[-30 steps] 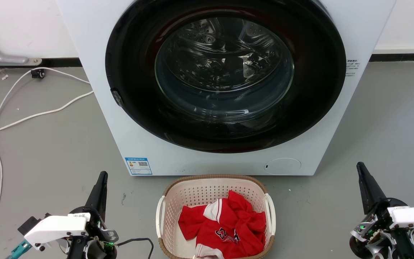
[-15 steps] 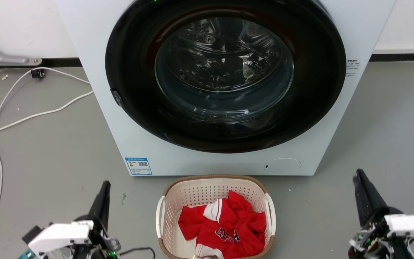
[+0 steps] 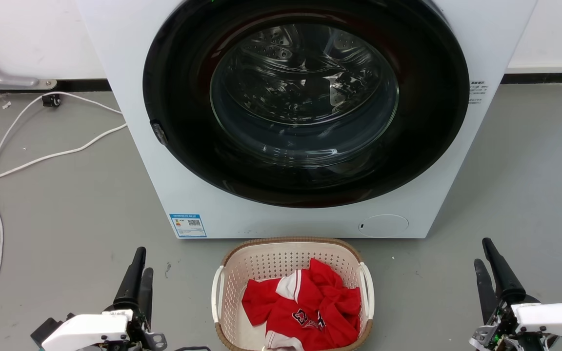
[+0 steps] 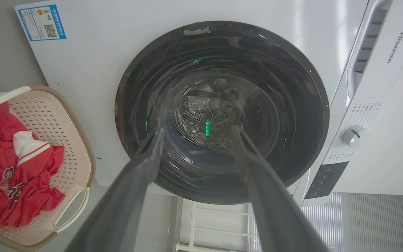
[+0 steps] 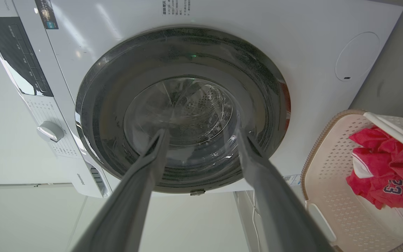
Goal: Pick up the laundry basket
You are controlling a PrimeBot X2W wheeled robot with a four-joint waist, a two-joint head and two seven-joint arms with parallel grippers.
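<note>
Left gripper and right gripper spread, empty, flanking the laundry basket. Uneven lifts could spill its red jersey.

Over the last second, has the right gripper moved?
Yes: the right gripper has drawn back down the head view, away from the unmoved washing machine.

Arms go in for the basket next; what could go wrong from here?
1. The left gripper and right gripper are open, apart from the laundry basket; uneven holds on its white handles could tilt it and spill the red jersey.
2. It sits close to the washing machine; a forward lift might bump it.
</note>
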